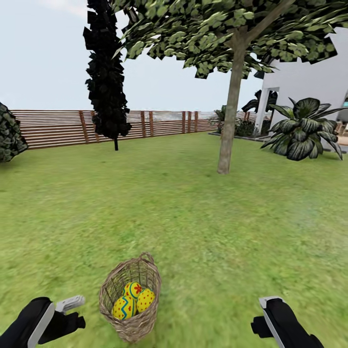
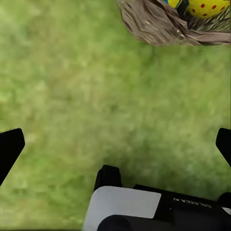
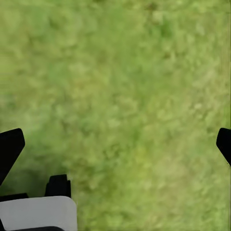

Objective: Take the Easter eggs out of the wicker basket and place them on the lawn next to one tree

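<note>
The wicker basket (image 1: 130,302) stands on the lawn (image 1: 193,217) just in front of me, between my two arms. Three yellow Easter eggs lie in it: one with red flowers (image 1: 133,289), one with blue zigzags (image 1: 124,308) and one with red dots (image 1: 146,299). In the left wrist view the basket's rim (image 2: 163,24) and the red-dotted egg (image 2: 208,6) show ahead of my left gripper (image 2: 115,144), which hangs open over bare grass. My right gripper (image 3: 115,144) is also open over grass, apart from the basket. A tree (image 1: 230,121) with a grey-brown trunk stands some metres ahead to the right.
A dark cypress (image 1: 106,72) stands at the back left before a brown slatted fence (image 1: 58,128). A white house (image 1: 309,77) and a broad-leaved plant (image 1: 300,129) are at the far right, and a bush (image 1: 7,133) at the left edge. Open grass lies between me and the tree.
</note>
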{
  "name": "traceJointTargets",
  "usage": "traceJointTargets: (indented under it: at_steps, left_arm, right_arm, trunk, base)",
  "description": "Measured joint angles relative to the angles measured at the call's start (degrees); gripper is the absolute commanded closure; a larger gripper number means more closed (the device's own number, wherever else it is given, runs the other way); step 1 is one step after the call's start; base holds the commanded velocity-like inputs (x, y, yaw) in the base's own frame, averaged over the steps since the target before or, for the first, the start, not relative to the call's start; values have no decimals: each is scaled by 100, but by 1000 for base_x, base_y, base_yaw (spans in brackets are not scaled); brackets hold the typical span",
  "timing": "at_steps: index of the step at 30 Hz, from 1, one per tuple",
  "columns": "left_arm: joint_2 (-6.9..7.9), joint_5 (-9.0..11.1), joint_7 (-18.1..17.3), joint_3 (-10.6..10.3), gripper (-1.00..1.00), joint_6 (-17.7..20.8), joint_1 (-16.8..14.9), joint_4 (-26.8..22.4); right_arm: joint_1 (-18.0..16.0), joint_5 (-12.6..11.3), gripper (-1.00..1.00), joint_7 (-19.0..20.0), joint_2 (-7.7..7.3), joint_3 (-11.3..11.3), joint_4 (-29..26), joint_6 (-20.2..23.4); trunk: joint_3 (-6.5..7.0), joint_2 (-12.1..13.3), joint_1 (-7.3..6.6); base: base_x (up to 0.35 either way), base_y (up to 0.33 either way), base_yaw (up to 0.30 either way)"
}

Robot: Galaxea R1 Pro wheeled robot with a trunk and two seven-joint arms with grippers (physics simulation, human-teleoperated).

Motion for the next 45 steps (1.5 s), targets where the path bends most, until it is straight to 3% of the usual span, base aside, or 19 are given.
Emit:
traceJointTargets:
  at_steps: [20, 38, 45]
  left_arm:
    - [-21, 9, 3, -5, -100, -4, 0, 3]
    - [-62, 2, 8, -20, -100, -13, 1, 4]
    - [-54, 6, 6, -3, -100, -1, 2, 0]
  right_arm:
    - [1, -7, -100, 0, 6, 4, 4, 2]
    - [2, -8, -100, -1, 21, 1, 5, 4]
    - [2, -7, -100, 1, 73, 0, 7, 1]
  trunk:
    - [0, 0, -3]
    - [0, 0, 0]
    - [0, 0, 0]
  base:
    - [276, -200, 256]
    - [88, -259, 12]
    - [0, -50, 0]
